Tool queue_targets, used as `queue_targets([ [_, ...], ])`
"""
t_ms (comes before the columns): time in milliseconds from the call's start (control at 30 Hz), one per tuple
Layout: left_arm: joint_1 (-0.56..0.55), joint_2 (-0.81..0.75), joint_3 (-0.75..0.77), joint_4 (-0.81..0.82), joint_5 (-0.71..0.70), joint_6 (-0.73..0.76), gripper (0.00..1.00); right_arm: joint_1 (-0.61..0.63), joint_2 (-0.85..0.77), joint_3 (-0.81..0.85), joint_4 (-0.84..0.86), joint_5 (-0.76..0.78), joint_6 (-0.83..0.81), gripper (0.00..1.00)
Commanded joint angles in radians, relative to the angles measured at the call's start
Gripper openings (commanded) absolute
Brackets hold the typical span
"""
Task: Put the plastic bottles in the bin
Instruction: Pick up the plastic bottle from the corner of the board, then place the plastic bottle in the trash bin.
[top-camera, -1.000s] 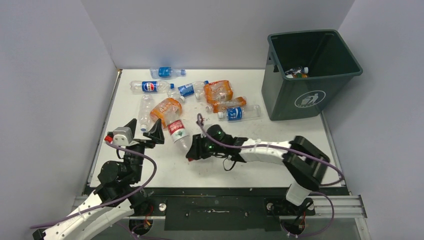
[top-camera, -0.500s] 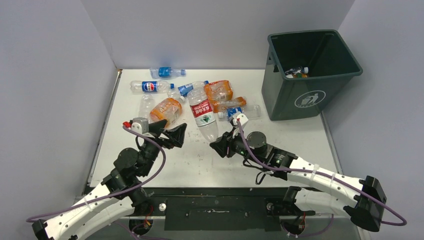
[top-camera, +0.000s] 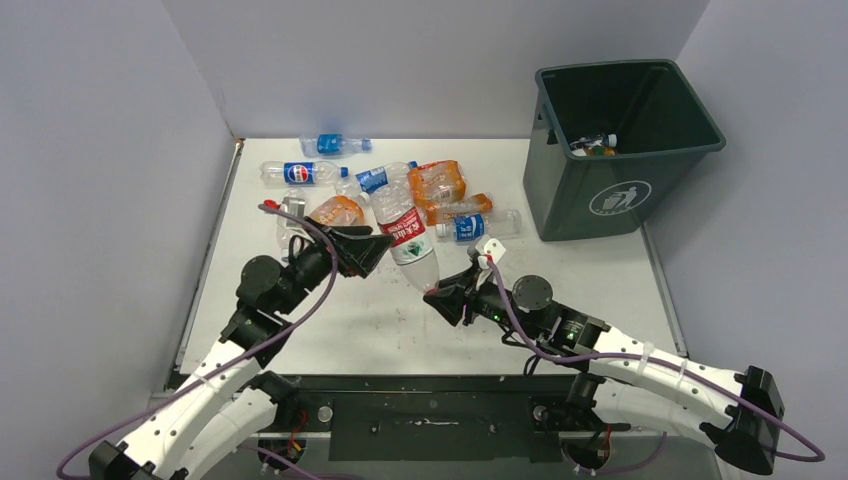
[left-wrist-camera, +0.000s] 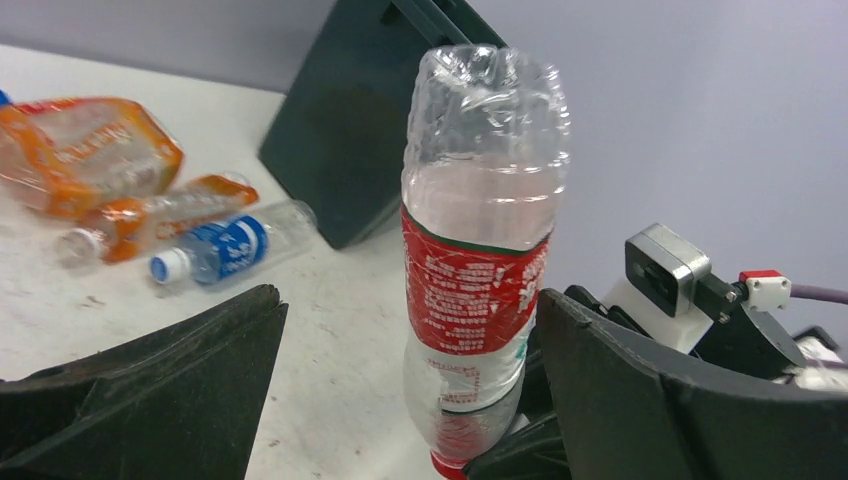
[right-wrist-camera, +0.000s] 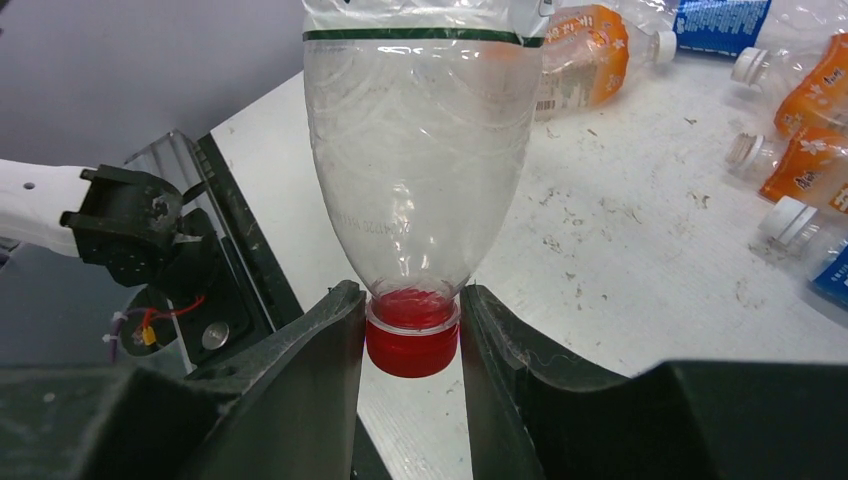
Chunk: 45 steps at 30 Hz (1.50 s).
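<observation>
Clamped tight in the right gripper by its red cap: clear bottle with red label, upended, cap down and base up, leaning toward the far pile, raised above the table; held between the two arms, well short of the bin; left gripper spread wide, nothing gripped, one finger either side of that bottle in the left wrist view (contact impossible to tell); on the far half of the table, loose bottles lying flat: blue-label bottles near the back left, crushed orange bottles mid-pile, one small blue-label bottle nearest the bin; bin at the far right corner, upright, with a couple of bottles inside at its bottom.
</observation>
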Motion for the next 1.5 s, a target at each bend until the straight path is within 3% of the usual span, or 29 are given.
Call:
queue_targets([
  [0, 0.036, 0.073, 0.019, 0.236, 0.3, -0.151, 0.96, 0.018, -0.025, -0.004, 0.092, -0.036, -0.034, 0.05],
  [233, 0.036, 0.139, 0.034, 0.335, 0.357, -0.173, 0.99, 0.035, -0.025, -0.019, 0.093, -0.032, -0.034, 0.05],
  [433, 0.033, 0.166, 0.041, 0.36, 0.405, -0.149, 0.71, 0.051, -0.022, -0.031, 0.096, -0.005, -0.027, 0.05],
  [533, 0.031, 0.164, 0.039, 0.359, 0.411, -0.12, 0.51, 0.058, -0.021, -0.03, 0.096, 0.004, -0.02, 0.07],
  [567, 0.03, 0.158, 0.038, 0.356, 0.406, -0.109, 0.46, 0.06, -0.02, -0.026, 0.09, 0.011, -0.019, 0.18],
  [633, 0.03, 0.139, 0.027, 0.352, 0.367, -0.086, 0.39, 0.063, -0.023, -0.017, 0.075, 0.02, -0.017, 0.54],
  [700, 0.03, 0.116, 0.021, 0.343, 0.33, -0.058, 0.33, 0.066, -0.03, -0.007, 0.066, 0.036, -0.008, 0.78],
  [800, 0.03, 0.089, 0.037, 0.309, 0.311, 0.014, 0.25, 0.072, -0.054, 0.012, 0.047, 0.066, 0.012, 0.99],
  [833, 0.029, 0.078, 0.053, 0.283, 0.312, 0.064, 0.23, 0.072, -0.066, 0.023, 0.035, 0.076, 0.022, 0.94],
  [967, -0.018, 0.017, 0.146, 0.034, 0.282, 0.452, 0.17, 0.051, -0.135, 0.071, -0.015, 0.174, 0.105, 0.9],
  [1100, -0.236, -0.042, 0.183, -0.249, 0.078, 1.103, 0.17, -0.036, -0.133, 0.141, -0.091, 0.167, 0.236, 0.9],
  [1167, -0.342, -0.076, 0.147, -0.287, 0.009, 1.323, 0.16, -0.108, -0.108, 0.171, -0.098, 0.063, 0.305, 0.9],
  [1300, -0.522, -0.135, 0.061, -0.268, -0.226, 1.682, 0.02, -0.351, -0.03, 0.172, -0.028, -0.271, 0.524, 0.9],
  [1400, -0.619, -0.169, -0.043, -0.157, -0.374, 1.966, 0.0, -0.505, 0.027, 0.071, 0.248, -0.518, 0.77, 0.9],
  [1467, -0.671, -0.172, -0.074, -0.18, -0.443, 2.129, 0.0, -0.54, 0.085, 0.024, 0.429, -0.609, 0.892, 0.9],
])
